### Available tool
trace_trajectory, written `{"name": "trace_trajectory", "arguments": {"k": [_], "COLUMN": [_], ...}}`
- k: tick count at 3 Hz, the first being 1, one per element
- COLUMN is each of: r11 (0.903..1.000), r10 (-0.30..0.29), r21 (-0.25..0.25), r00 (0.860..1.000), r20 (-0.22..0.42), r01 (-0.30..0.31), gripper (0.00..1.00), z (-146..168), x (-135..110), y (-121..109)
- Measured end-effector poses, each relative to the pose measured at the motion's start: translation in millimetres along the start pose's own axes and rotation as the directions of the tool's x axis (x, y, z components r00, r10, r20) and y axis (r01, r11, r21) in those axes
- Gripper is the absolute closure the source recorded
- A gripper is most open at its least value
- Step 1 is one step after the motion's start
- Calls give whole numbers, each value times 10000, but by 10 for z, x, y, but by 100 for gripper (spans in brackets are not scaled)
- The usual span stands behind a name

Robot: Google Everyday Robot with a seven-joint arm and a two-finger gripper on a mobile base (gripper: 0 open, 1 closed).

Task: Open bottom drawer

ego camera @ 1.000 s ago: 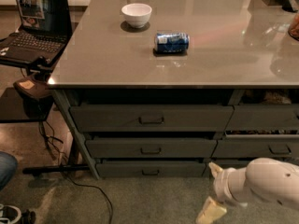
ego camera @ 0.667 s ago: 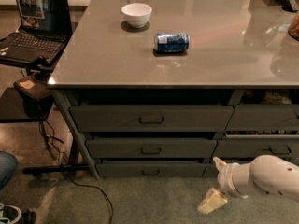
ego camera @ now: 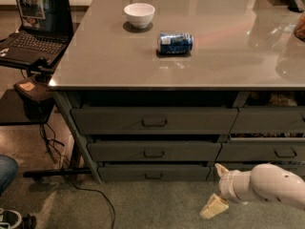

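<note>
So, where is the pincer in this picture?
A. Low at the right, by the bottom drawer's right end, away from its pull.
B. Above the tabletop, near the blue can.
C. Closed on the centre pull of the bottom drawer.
A: the pincer is open at lower right, by the right end of the bottom drawer, apart from its centre pull.

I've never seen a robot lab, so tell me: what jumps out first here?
A white robot hand, open, hovers low at the right, near the bottom drawer. On the grey table above, a blue can lies on its side near a white bowl.
</note>
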State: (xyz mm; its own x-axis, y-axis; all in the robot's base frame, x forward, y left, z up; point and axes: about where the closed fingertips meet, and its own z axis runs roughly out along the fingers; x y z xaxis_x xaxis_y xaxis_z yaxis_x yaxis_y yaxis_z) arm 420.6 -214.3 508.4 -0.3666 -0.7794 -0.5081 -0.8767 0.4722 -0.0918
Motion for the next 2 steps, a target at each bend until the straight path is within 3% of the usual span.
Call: {"name": "trace_trajectory", "arguments": {"k": [2], "r11": [9967], "r10": [382], "r21": [713], "r00": [9992], "r20": [120], "r01": [-390], "gripper": [0], "z": [737], "x": [355], "y": [-419]}}
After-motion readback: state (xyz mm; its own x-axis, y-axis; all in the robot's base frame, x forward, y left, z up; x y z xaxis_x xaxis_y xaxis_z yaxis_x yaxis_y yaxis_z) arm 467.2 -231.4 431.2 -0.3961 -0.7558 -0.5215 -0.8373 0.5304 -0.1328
